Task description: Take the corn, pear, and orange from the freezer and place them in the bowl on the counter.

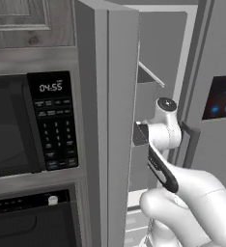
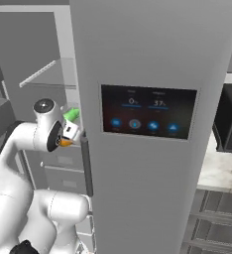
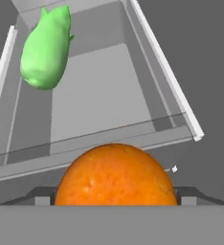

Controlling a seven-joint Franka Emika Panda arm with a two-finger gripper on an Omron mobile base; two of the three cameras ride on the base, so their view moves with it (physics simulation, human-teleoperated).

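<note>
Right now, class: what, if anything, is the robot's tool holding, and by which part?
The tool holds the orange, gripped across its sides between the two fingers, in front of the freezer shelf.

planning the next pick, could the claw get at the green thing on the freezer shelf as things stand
Probably not yet. The orange sits right at the claw, apparently held between its fingers. The path to the green item on the shelf looks clear otherwise.
</note>
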